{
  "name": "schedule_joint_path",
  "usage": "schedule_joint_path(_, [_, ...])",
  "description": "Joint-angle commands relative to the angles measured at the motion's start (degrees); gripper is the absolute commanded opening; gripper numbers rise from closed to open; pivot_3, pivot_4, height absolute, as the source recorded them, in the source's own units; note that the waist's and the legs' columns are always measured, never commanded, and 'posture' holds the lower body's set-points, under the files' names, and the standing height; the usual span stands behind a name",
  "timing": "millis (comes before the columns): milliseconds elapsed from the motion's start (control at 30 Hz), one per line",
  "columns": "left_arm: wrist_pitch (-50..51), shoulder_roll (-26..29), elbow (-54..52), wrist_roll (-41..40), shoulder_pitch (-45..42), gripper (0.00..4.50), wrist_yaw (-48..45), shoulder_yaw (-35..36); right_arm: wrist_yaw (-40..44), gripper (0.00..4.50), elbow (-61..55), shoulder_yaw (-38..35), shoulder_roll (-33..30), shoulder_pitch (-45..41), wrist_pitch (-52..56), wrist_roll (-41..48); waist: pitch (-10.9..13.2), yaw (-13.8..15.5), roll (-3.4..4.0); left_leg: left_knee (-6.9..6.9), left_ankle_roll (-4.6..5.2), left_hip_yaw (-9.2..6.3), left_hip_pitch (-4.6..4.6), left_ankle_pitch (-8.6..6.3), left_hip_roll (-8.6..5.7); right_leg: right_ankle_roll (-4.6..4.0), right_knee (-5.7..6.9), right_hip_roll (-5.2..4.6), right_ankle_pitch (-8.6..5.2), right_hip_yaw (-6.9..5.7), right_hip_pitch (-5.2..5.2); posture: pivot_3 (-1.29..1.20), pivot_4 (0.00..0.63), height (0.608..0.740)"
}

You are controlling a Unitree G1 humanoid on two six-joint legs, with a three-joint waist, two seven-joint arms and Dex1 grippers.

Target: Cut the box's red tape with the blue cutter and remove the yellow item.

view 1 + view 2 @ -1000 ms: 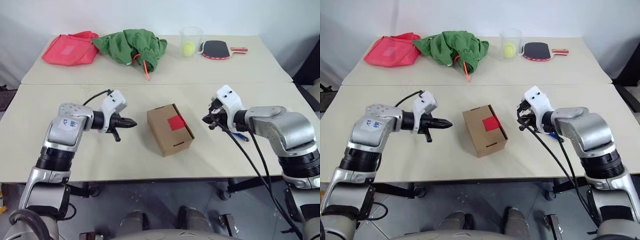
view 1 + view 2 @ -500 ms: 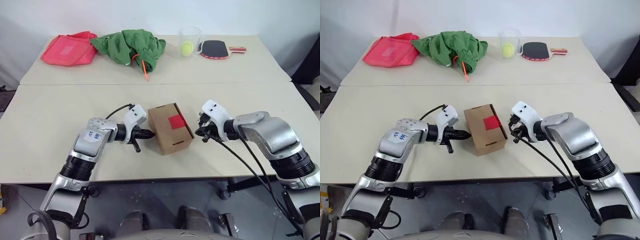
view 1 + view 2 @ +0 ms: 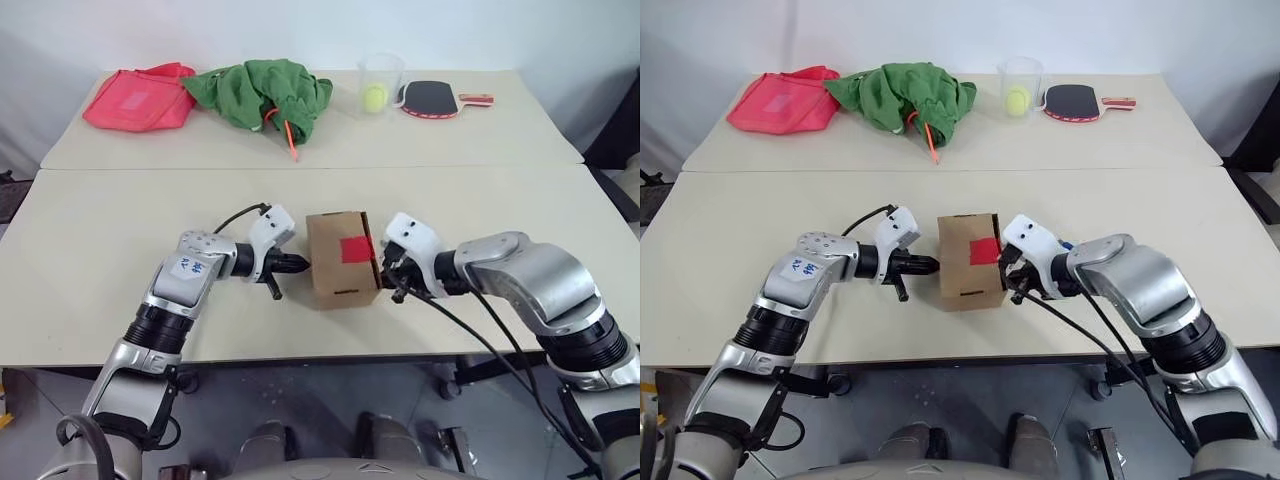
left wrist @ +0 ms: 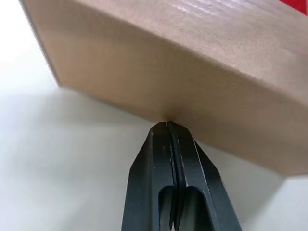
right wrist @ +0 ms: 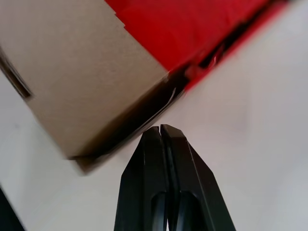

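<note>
Only part of the task is done yet: the box (image 3: 338, 256) sits mid-table, pressed between the left gripper (image 3: 297, 264) and right gripper (image 3: 385, 277), both clenched empty. The red tape (image 3: 356, 248) is cut; no cutter is held.

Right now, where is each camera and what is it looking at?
Left eye and right eye: on the head, looking down at the table; both arms and the box show.
Left wrist: behind the shut left claw, touching the box's side.
Right wrist: behind the shut right claw, by the red tape.
All share the box.
</note>
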Motion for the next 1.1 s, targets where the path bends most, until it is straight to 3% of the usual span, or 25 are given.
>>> schedule_joint_path(33, [-1.1,0.3,-0.9,-0.4,-0.9,0.0,-0.4,0.0,-0.9,0.05,-2.4,-0.2,0.5,0.1,0.4,0.7,0.0,0.0,0.0,0.0,0.0,0.0,0.0,0.0,-0.01,0.0,0.0,0.0,0.0,0.0,0.0,0.0,0.15,0.74])
schedule_joint_path(333, [-1.0,1.7,-1.6,-0.6,-0.4,0.0,-1.3,0.1,-1.1,0.05,-1.3,0.4,-2.4,0.3,-2.0,-0.7,0.0,0.0,0.0,0.0,0.0,0.0,0.0,0.0,-0.01,0.0,0.0,0.0,0.0,0.0,0.0,0.0,0.15,0.74])
schedule_joint_path(633, [-5.3,9.7,3.3,-0.7,-4.2,0.0,-6.3,2.3,1.0,0.05,4.0,-3.6,-10.9,-1.7,-13.0,-5.3,0.0,0.0,-0.01,-0.02,0.0,0.07,-0.02,0.0,0.0,0.0,0.0,0.0,0.0,0.04,-0.08,0.0,0.15,0.74])
schedule_joint_path(967, [-9.2,7.6,7.5,-2.9,-15.0,0.0,-14.6,1.4,-0.9,0.05,4.2,-8.5,-6.7,-7.5,-8.5,-3.3,0.0,-0.1,-0.01,-0.01,-0.01,0.06,-0.07,0.01,0.0,0.0,0.01,0.01,0.0,0.02,-0.1,0.0,0.15,0.74])
schedule_joint_path(1100, [-12.2,5.9,11.3,-1.9,-18.8,0.0,-16.0,0.8,-1.4,0.92,3.9,-9.1,-6.2,-9.0,-6.6,-3.2,0.0,-0.1,-0.01,-0.01,-0.01,0.07,-0.08,0.01,-0.01,0.0,0.02,0.01,0.0,0.02,-0.1,0.0,0.15,0.74])
